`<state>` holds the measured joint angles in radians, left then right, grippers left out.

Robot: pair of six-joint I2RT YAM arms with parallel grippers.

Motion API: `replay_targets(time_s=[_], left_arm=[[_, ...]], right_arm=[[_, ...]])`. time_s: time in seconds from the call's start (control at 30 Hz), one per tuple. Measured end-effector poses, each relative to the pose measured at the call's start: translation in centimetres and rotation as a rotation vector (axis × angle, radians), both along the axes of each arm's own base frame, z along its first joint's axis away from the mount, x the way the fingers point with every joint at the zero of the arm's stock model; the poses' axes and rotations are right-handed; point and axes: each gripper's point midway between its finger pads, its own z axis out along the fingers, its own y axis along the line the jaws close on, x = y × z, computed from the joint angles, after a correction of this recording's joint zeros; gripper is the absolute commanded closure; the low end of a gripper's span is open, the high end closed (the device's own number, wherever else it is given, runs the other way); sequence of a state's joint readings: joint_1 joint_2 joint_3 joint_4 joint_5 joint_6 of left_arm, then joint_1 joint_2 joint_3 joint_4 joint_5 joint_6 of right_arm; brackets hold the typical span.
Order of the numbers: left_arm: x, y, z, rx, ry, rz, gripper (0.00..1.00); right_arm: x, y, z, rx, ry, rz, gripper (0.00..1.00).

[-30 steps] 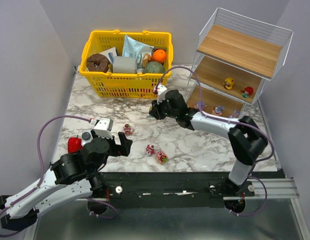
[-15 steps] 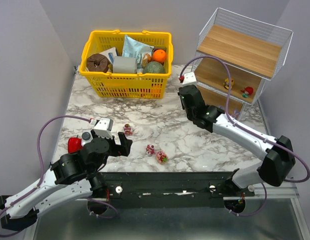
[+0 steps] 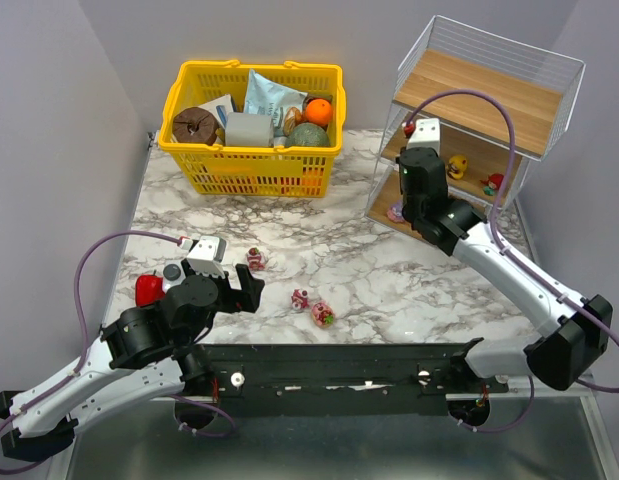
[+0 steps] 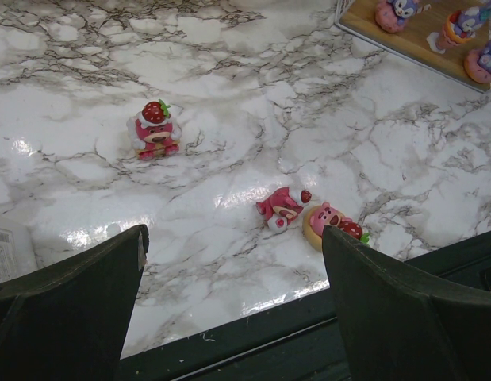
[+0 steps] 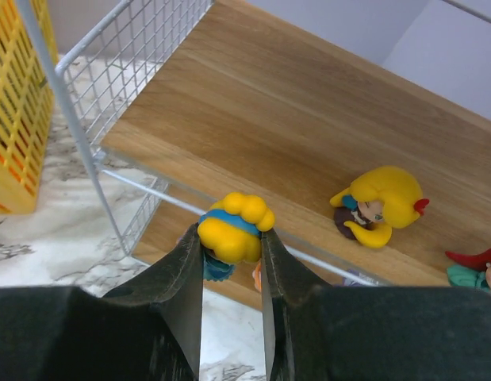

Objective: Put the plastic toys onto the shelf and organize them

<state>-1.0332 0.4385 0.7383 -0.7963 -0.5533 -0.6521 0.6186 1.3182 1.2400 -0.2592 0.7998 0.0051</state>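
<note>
The shelf (image 3: 489,100), white wire with wooden boards, stands at the back right. My right gripper (image 5: 232,238) hovers at the front rail of its middle board (image 5: 308,135), shut on a yellow and blue toy (image 5: 233,226). On that board lie a yellow-haired figurine (image 5: 380,206) and a red-haired one (image 5: 479,270). Small toys (image 4: 394,12) also sit on the bottom board. Three pink toys remain on the marble: one upright with a strawberry hat (image 4: 154,127) and two close together (image 4: 281,208) (image 4: 332,225). My left gripper (image 4: 235,238) hangs open above the table's near edge, holding nothing.
A yellow plastic basket (image 3: 251,170) full of groceries stands at the back left. A red pepper-like object (image 3: 147,289) lies beside my left arm. The black front edge of the table (image 4: 253,333) runs under the left fingers.
My right arm has swung from the middle of the table over to the shelf's middle tier, carrying the yellow toy. The left arm and the table toys have not moved.
</note>
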Motion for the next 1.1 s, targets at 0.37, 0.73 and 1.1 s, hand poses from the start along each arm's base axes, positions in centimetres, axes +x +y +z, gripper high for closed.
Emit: replay_targets(time_s=[0.37,0.73,1.1], left_arm=[[0.0,-0.1,-0.2,0.009,0.005,0.000,0.01],[0.1,-0.1,-0.2,0.010,0.006,0.000,0.01],[0.1,-0.1,-0.2,0.010,0.006,0.000,0.01]], right_arm=[[2.4,-0.1,0.6,-0.050,-0.058,-0.022,0.93],[4.9,-0.3,-0.1,-0.109,-0.077,-0.035,0.92],[6.1,-0.5,-0.2,-0.122,-0.086,-0.005,0.84]])
